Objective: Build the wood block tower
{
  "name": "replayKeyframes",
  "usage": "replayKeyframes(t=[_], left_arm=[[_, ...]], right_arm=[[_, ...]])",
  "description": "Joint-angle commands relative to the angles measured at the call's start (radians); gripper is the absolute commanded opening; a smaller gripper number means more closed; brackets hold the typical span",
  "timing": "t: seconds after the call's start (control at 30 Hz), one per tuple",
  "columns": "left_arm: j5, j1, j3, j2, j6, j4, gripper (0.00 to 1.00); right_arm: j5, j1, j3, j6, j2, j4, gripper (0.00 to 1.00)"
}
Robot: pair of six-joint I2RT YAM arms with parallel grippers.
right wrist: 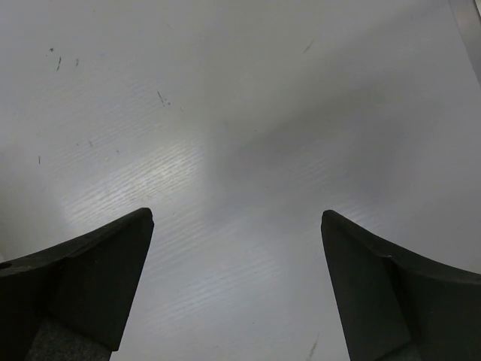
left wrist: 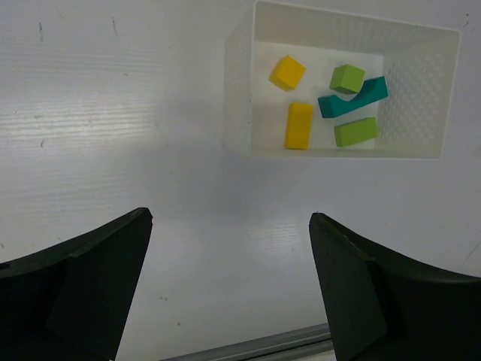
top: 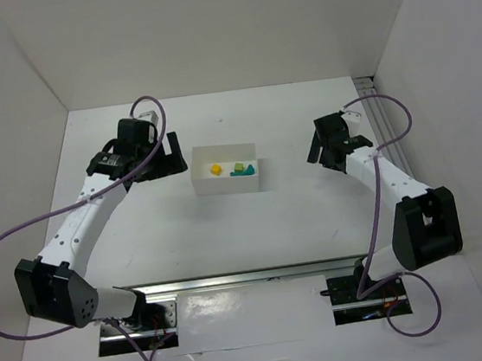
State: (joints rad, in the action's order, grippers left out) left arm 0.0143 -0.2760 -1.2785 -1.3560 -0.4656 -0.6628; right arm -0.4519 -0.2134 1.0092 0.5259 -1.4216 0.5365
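The blocks lie loose in a white tray point(left wrist: 239, 75): a yellow cube point(left wrist: 287, 72), a long yellow block point(left wrist: 298, 125), a light green cube point(left wrist: 346, 77), a long light green block point(left wrist: 355, 131) and a teal arch point(left wrist: 353, 98) lying flat. In the top view the tray point(top: 224, 188) sits mid-table with the yellow point(top: 215, 169), green point(top: 238, 166) and teal point(top: 244, 172) pieces inside. My left gripper point(top: 171, 156) point(left wrist: 230, 218) is open and empty just left of the tray. My right gripper point(top: 319, 151) point(right wrist: 237, 214) is open and empty to the tray's right, over bare table.
White walls enclose the table on three sides. A metal rail point(top: 235, 279) runs along the near edge by the arm bases, and another point(top: 384, 125) along the right wall. Purple cables point(top: 4, 242) loop off both arms.
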Motion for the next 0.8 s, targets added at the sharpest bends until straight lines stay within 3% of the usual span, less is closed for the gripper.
replayKeyframes(t=[0.0, 0.2, 0.33, 0.43, 0.6, 0.77], left_arm=[[0.032, -0.002, -0.015, 0.024, -0.045, -0.009, 0.99], [0.012, -0.002, -0.038, 0.011, -0.045, -0.009, 0.97], [0.024, -0.063, -0.111, -0.043, -0.036, -0.050, 0.94], [0.065, -0.130, -0.197, -0.112, -0.050, -0.079, 0.89], [0.001, -0.170, -0.337, -0.271, -0.145, -0.093, 0.82], [-0.036, -0.247, -0.436, -0.405, -0.219, -0.058, 0.80]], right_arm=[[-0.002, -0.004, 0.000, -0.009, 0.020, -0.041, 1.00], [0.028, -0.004, -0.020, -0.009, 0.041, -0.050, 1.00], [0.038, -0.004, -0.047, -0.020, 0.062, -0.050, 1.00], [0.038, -0.004, -0.047, -0.029, 0.073, -0.037, 1.00], [0.015, -0.004, -0.047, -0.018, 0.104, -0.015, 1.00], [0.015, -0.004, -0.058, -0.009, 0.139, -0.006, 1.00]])
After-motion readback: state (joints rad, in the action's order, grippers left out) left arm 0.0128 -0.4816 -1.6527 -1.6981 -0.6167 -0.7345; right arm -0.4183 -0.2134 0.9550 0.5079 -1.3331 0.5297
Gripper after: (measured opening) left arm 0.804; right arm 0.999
